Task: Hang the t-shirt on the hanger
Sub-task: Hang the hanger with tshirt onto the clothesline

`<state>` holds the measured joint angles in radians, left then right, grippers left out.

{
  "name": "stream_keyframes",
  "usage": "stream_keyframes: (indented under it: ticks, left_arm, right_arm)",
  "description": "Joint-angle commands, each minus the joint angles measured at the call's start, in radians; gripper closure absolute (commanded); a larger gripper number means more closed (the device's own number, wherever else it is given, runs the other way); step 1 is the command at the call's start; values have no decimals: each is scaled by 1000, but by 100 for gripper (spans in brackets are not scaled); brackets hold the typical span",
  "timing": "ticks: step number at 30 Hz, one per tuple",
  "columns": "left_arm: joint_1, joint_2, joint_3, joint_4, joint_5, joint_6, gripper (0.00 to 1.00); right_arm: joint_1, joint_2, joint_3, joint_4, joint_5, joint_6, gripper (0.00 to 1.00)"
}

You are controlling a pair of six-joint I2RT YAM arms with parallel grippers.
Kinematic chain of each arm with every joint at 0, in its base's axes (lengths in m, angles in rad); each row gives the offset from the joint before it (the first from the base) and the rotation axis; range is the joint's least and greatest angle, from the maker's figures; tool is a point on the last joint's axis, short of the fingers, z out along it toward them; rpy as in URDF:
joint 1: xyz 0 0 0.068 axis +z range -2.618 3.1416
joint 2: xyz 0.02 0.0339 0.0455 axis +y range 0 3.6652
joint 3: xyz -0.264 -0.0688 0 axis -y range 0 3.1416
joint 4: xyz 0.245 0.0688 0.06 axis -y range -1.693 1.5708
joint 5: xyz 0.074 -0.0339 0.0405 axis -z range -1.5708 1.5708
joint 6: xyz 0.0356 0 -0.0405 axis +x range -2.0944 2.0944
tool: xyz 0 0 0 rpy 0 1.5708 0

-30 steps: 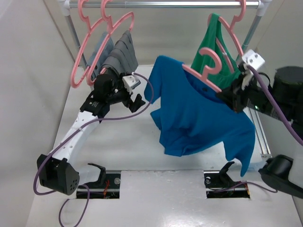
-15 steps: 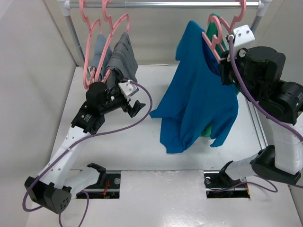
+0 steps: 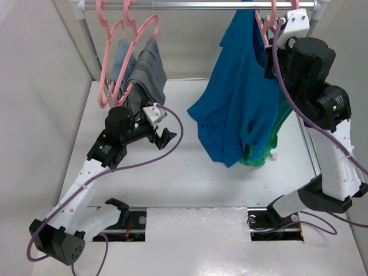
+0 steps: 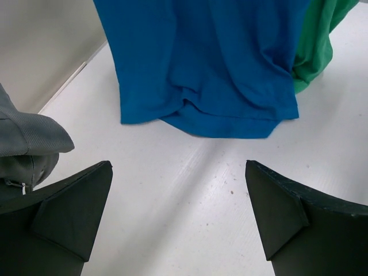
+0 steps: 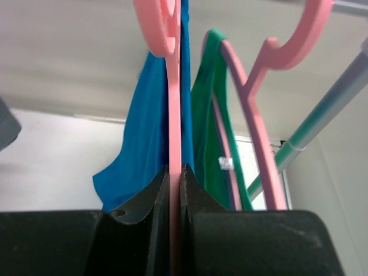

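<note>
**A:** The overhead view is bright and even. Light falls from above, and the white table (image 3: 190, 178) carries only pale, soft shadows under the t-shirt (image 3: 241, 115).

**B:** Any glare?

**A:** A mild sheen on the table in the left wrist view. The cloth is sharp there, but the left gripper (image 4: 178, 164) is featureless black at the bottom corners.

**B:** And the right wrist view?

**A:** Dimmer and greyer. The hanger (image 5: 174, 115) is blurred up close, and the wall (image 5: 69, 57) behind is hazy.

Bare white tabletop (image 3: 190, 190) lies open across the frame's centre; hanging bright blue cotton t-shirt (image 3: 236, 115) blocks upper right, grey garments (image 3: 146, 69) upper left.
</note>
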<state>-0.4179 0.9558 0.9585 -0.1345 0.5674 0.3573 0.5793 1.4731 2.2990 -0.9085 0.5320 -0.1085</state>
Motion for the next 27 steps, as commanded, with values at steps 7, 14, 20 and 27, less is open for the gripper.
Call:
stream_keyframes:
  ticks: [7,14,20,27]
  left_arm:
    - [-1,-28,-14,43,11,-14,0]
    - [-1,-37,-23,42,0,-14,0]
    - [-1,-37,-23,42,-9,-4,0]
    - [-1,-46,-43,42,-9,-4,0]
  right_arm:
    - [-153,85,105,203,-131,7,100]
    - [-251,130,65,194,-291,64,100]
    - [-276,127,11,174,-401,92,100]
    - [-276,27,-131,174,-441,135,77]
